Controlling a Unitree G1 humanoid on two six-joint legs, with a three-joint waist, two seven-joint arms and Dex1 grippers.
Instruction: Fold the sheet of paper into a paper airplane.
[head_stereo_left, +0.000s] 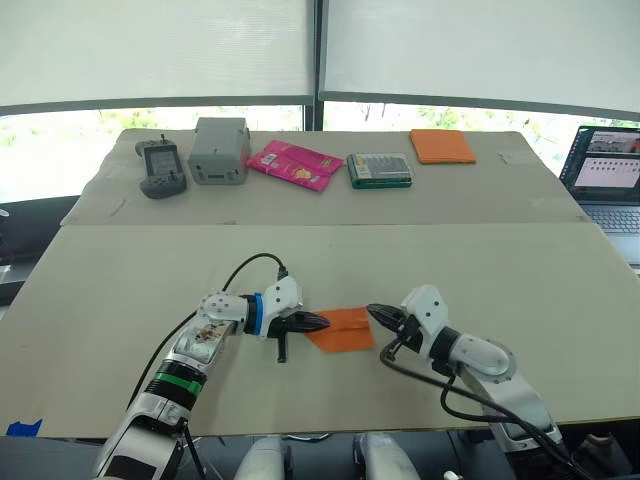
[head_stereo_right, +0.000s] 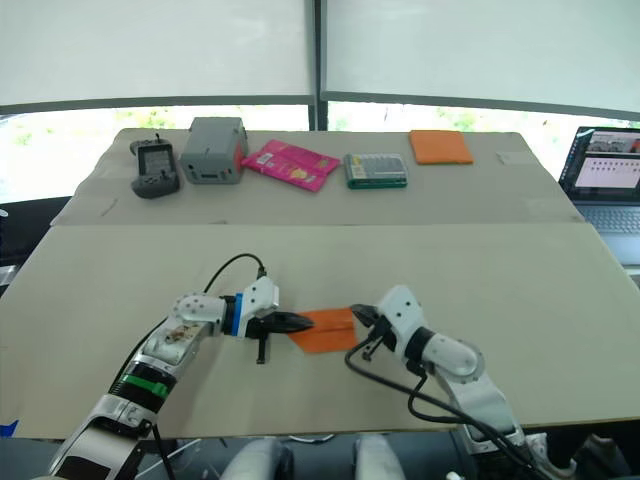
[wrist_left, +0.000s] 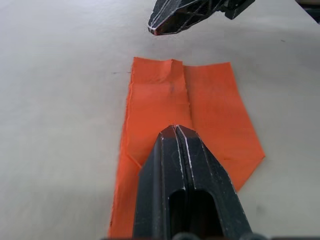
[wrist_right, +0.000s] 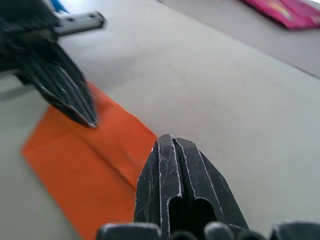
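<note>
Lying flat on the near part of the tan desk (head_stereo_left: 560, 330) is the sheet of paper (head_stereo_left: 343, 329). It is bright orange and has been folded into a small creased shape with one slanted corner. A raised crease runs down its middle, as the left wrist view shows.

The left pincer (head_stereo_left: 312, 322) sits at the left edge of the paper. Its two black fingers (wrist_left: 185, 170) are pressed together with no gap between them. The tip is over the paper, and I cannot tell if it touches. It is not holding the paper.

The right pincer (head_stereo_left: 378, 314) sits at the right edge of the paper, pointing at the left one. Its fingers (wrist_right: 177, 175) are pressed together too, and it holds nothing. The paper lies between the two tips.

Far back on the desk, well away from the paper, are some other things in a row. From the robot's left there is a dark remote control (head_stereo_left: 160, 167), a grey box (head_stereo_left: 219, 150), a pink packet (head_stereo_left: 295, 164), a green case (head_stereo_left: 379, 170) and an orange pad (head_stereo_left: 441, 146). An open laptop (head_stereo_left: 606, 180) stands off the right side of the desk. A strip of blue tape (head_stereo_left: 22, 428) sits by the near left corner.
</note>
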